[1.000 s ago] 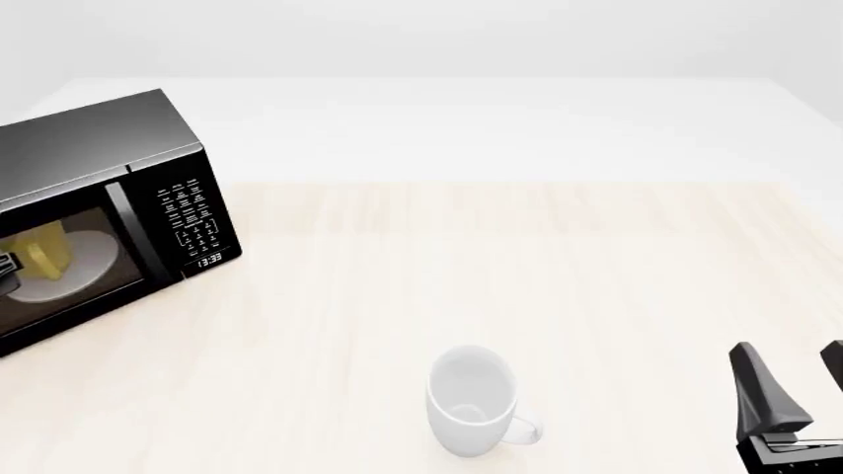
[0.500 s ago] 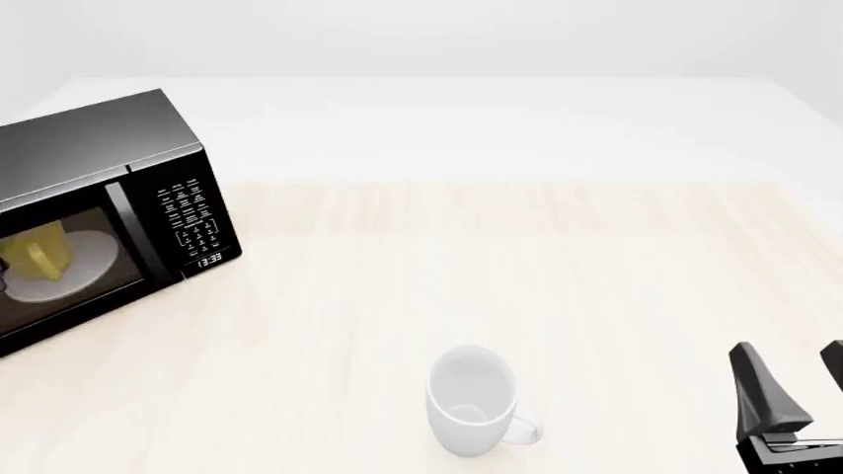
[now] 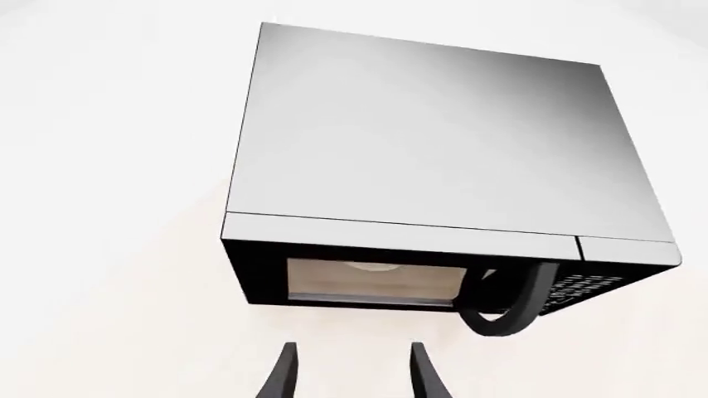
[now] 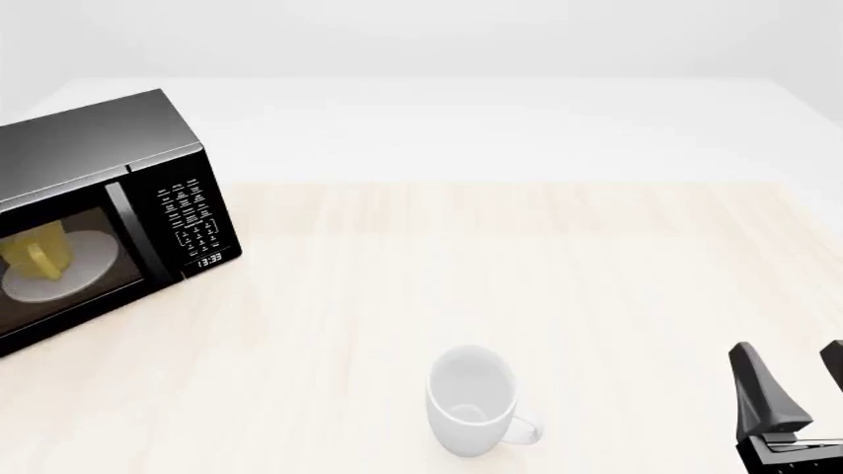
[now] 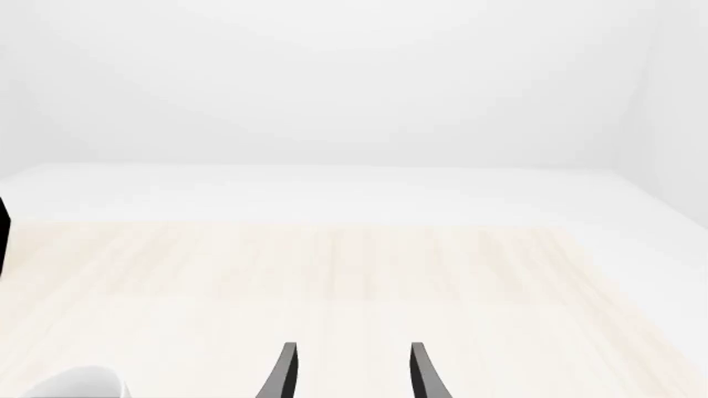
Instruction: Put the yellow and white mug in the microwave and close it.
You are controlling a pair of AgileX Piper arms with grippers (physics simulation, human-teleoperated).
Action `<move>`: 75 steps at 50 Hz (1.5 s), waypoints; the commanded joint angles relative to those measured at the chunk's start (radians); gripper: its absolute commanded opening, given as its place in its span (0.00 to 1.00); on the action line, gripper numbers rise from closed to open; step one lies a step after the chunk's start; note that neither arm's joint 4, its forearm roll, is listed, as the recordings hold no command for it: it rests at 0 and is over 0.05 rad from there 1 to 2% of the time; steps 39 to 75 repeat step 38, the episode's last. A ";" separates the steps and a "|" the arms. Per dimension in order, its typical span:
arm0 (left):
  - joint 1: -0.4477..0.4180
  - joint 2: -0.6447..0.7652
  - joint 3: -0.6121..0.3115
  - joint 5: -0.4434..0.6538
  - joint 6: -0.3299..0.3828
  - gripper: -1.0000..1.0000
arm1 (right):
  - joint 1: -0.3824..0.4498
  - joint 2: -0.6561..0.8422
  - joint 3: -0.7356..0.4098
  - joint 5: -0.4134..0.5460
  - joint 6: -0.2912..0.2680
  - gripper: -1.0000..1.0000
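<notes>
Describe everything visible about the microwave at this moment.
The microwave is a large black box with a smooth, slightly glossy top, standing upright at the table's far left, angled to its edge. Its panel carries white-marked buttons and a lit clock. Through the front, the yellow and white mug sits on the round white turntable. Neither gripper touches it.

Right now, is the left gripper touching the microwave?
Apart. The left wrist view shows the left gripper open, with bare table between it and the microwave.
</notes>
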 commanded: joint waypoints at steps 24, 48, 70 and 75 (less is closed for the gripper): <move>-0.012 -0.333 -0.070 0.256 0.021 1.00 | 0.001 0.001 0.000 -0.001 0.000 1.00; -0.032 -0.452 -0.130 0.373 0.023 1.00 | 0.001 0.001 0.000 -0.001 0.000 1.00; -0.032 -0.452 -0.130 0.373 0.023 1.00 | 0.001 0.001 0.000 -0.001 0.000 1.00; -0.032 -0.452 -0.130 0.373 0.023 1.00 | 0.001 0.001 0.000 -0.001 0.000 1.00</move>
